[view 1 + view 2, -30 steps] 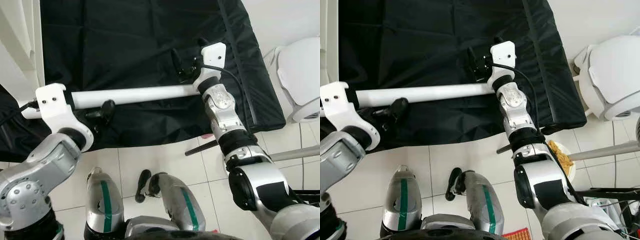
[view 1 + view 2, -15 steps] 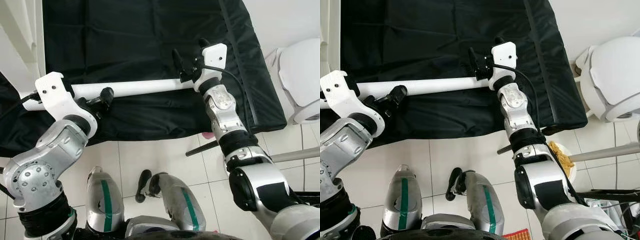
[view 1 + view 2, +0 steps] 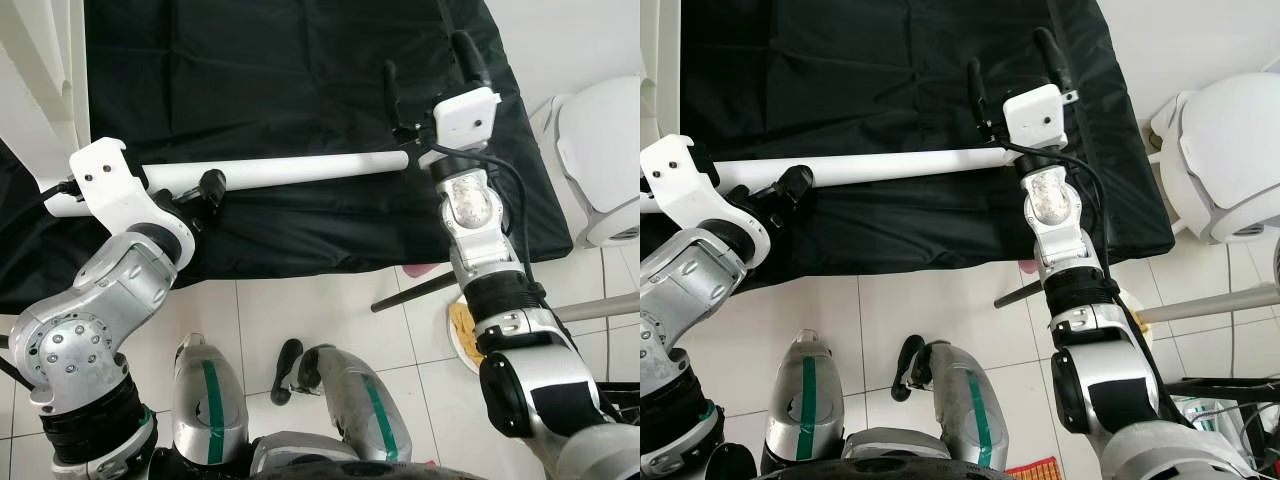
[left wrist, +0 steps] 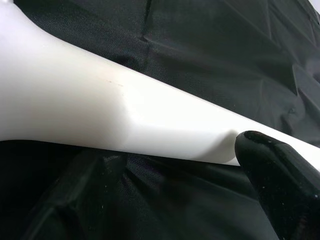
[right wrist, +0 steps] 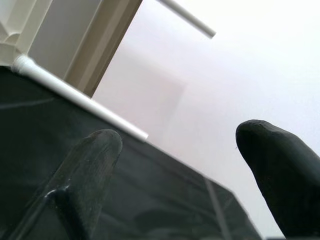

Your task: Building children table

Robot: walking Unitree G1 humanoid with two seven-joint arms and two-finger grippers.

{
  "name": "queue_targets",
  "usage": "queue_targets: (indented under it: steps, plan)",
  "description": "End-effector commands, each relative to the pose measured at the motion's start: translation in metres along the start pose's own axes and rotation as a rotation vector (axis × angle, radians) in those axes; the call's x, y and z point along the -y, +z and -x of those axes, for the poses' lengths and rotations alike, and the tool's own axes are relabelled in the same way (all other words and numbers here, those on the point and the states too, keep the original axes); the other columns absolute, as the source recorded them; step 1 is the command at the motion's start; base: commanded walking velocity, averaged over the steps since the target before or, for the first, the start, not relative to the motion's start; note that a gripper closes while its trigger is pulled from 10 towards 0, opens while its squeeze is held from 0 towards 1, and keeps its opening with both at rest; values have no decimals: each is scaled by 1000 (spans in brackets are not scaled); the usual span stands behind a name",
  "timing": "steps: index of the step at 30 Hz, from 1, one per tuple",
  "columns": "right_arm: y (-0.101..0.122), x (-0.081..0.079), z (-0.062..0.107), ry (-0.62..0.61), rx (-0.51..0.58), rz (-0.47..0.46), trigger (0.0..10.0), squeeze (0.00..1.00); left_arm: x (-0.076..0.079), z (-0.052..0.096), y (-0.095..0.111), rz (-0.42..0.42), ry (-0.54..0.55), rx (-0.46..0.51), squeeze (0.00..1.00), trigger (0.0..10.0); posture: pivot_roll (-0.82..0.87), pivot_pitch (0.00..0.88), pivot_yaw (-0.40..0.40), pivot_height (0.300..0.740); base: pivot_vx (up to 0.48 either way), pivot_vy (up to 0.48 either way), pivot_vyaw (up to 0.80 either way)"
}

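Now white tube point(image 3: 290, 170) between left fingers point(image 3: 212, 187)

The right hand point(image 3: 428, 70) lets go of the white tube point(image 3: 300, 170), its fingers point(image 3: 470, 52) now spread and raised beyond the tube's end.

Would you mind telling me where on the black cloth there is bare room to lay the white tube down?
The black cloth lies bare beyond the white tube, up to its far edge. It is crowded near the left gripper, shut on the tube, and the open right gripper at the tube's other end.
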State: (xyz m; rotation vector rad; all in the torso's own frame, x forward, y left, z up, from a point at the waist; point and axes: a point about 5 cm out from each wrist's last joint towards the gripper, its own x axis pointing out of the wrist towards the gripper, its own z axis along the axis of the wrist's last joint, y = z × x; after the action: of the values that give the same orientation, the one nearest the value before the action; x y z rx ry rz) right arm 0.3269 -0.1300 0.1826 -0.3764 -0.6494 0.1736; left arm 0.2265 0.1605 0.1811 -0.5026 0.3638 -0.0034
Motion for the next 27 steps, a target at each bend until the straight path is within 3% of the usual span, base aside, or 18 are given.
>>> queue_targets:
  steps: [1, 10, 16, 27]
  plan:
    - [4, 8, 3, -45, 32, 48, 10000, 0, -4, -3, -1, -4, 47, -13, 0, 10000, 297, 123, -193, 740, 0, 0, 0]
    - [39, 21, -6, -211, 214, 269, 10000, 0, -2, -6, 0, -20, 28, -28, 0, 10000, 283, 121, -167, 740, 0, 0, 0]
    - [47, 26, -13, -259, 254, 299, 10000, 0, -1, -7, 1, -22, 22, -28, 0, 10000, 284, 123, -161, 740, 0, 0, 0]
    - [79, 35, -30, -456, 424, 463, 10000, 0, 0, -9, 2, -40, 3, -45, 0, 10000, 283, 130, -122, 740, 0, 0, 0]
